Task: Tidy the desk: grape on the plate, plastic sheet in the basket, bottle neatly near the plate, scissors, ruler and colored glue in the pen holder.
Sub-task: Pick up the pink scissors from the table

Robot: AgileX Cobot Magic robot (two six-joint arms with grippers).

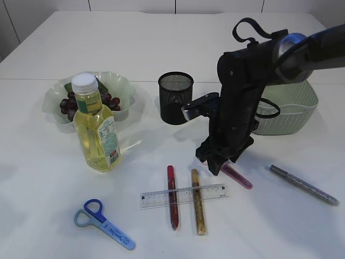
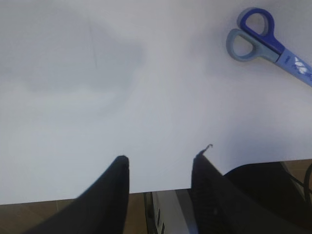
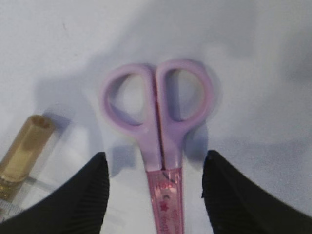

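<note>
The pink scissors [image 3: 163, 146] lie flat on the white counter [image 1: 48, 189], pale looped handles away from the wrist camera, sheathed blades pointing toward it. The right pincer [image 3: 156, 190] straddles them with both fingers apart, one on each side, not gripping. The exterior view shows only their pink tip [image 1: 237, 176] past the right arm. The left pincer [image 2: 158, 180] hangs released at the counter edge, holding nothing; only its view shows that. Two pairs of scissors lie out, the other being blue scissors [image 1: 102, 222]. Three glue pens appear: red [image 1: 172, 195], gold [image 1: 198, 208], silver [image 1: 304, 185]. One clear ruler [image 1: 183, 196] crosses the red and gold ones. One mesh pen holder [image 1: 175, 97], one oil bottle [image 1: 96, 125], one plate [image 1: 126, 110] of grapes [image 1: 68, 103], one green basket [image 1: 291, 108].
</note>
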